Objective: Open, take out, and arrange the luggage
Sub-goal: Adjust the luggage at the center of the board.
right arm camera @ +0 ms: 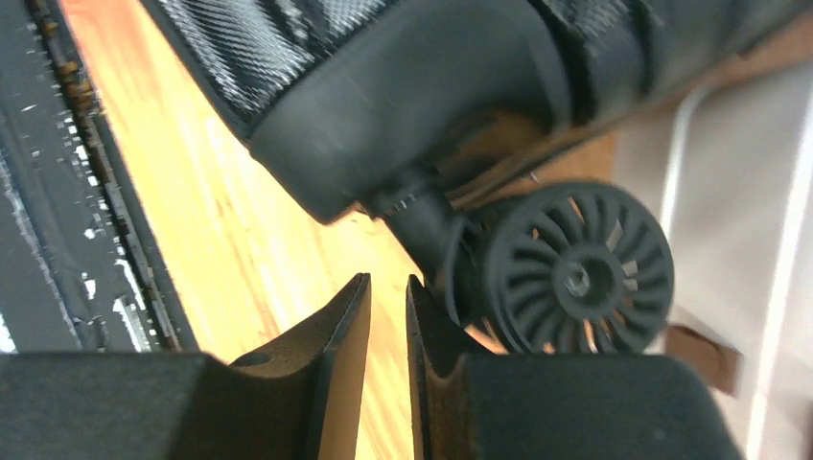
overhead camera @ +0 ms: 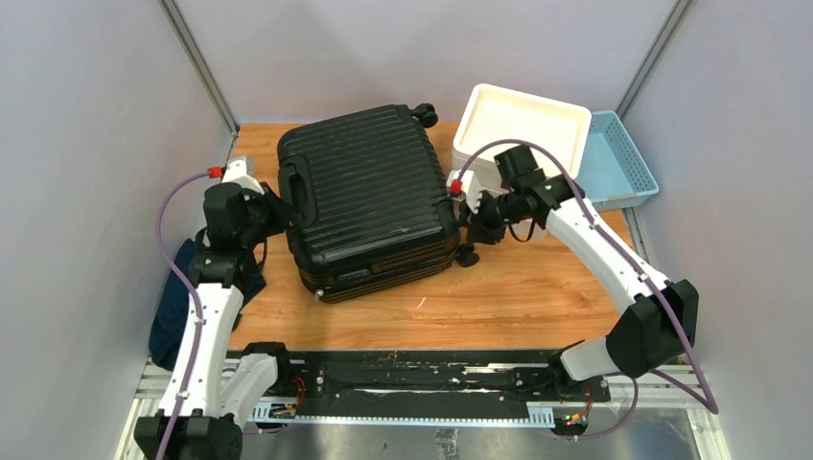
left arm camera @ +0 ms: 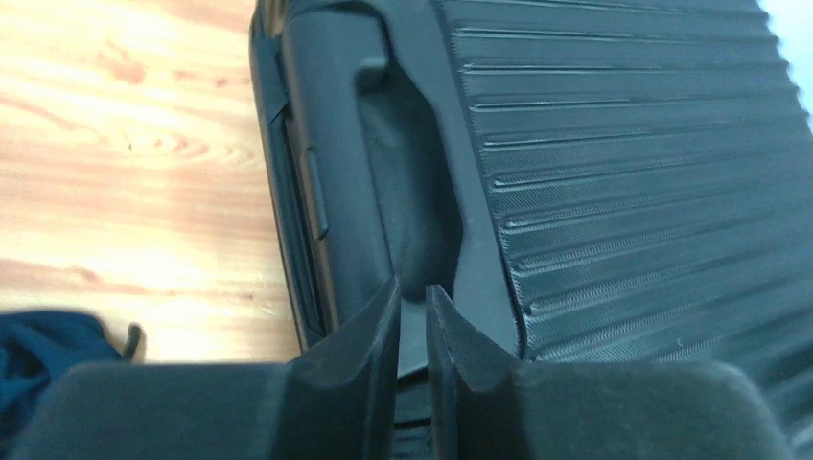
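From above and behind the arm bases, we looked down on the whole table. Our left wrist view sat close against the luggage, facing its handle and ribbed shell. Our right wrist view looked from very near at one wheel. All three views shared the luggage and the wooden tabletop.
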`<state>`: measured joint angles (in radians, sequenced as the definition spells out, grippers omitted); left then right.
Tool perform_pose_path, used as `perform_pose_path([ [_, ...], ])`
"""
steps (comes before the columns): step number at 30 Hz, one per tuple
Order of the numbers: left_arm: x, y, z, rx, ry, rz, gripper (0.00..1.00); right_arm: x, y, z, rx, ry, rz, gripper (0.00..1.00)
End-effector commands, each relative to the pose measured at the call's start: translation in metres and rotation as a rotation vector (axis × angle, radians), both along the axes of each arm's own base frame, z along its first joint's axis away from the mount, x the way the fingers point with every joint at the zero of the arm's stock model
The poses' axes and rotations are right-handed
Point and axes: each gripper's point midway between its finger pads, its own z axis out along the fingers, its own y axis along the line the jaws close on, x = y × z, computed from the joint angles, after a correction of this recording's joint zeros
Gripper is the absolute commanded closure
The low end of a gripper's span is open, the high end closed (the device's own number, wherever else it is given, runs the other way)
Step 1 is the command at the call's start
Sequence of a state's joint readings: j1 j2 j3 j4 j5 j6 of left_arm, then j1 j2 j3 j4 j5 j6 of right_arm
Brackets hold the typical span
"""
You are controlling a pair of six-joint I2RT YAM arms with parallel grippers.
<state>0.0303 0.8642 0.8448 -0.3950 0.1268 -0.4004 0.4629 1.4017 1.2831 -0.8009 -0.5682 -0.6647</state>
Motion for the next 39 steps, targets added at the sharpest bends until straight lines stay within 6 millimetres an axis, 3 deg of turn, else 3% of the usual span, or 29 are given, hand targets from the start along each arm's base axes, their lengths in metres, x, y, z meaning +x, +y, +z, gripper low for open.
perform_pose_path([
  [1,-0.019,-0.017,0.042,0.041,-0.113,-0.142,0.73,0.049,-0.029,0.023,-0.003,-0.115,-0.148,0.76],
  [6,-0.045,-0.023,0.043,0.043,-0.108,-0.181,0.57,0.059,-0.036,0.028,0.013,-0.126,-0.170,0.74],
  [10,-0.066,-0.023,0.039,0.046,-0.104,-0.178,0.47,0.038,-0.022,0.039,0.119,-0.087,-0.066,0.70],
  [14,-0.082,-0.025,0.035,0.047,-0.101,-0.191,0.46,0.000,-0.010,0.065,0.222,-0.118,0.113,0.48],
  [17,-0.087,-0.030,0.029,0.035,-0.086,-0.217,0.46,-0.002,-0.019,0.084,0.202,-0.217,0.106,0.31],
  [20,-0.090,-0.033,0.030,0.040,-0.096,-0.240,0.45,0.020,-0.038,0.106,0.156,-0.319,0.024,0.19],
  [26,-0.096,-0.034,0.027,0.071,-0.107,-0.265,0.44,0.088,-0.084,0.126,0.048,-0.361,-0.178,0.18],
  [32,-0.098,-0.033,0.011,0.062,-0.086,-0.256,0.44,0.130,-0.107,0.110,-0.083,-0.339,-0.274,0.20],
  [35,-0.097,-0.034,0.008,0.059,-0.097,-0.261,0.43,0.140,-0.115,0.097,-0.132,-0.314,-0.305,0.21],
  [39,-0.095,-0.035,0.004,0.055,-0.114,-0.266,0.43,0.140,-0.116,0.082,-0.151,-0.255,-0.309,0.27],
])
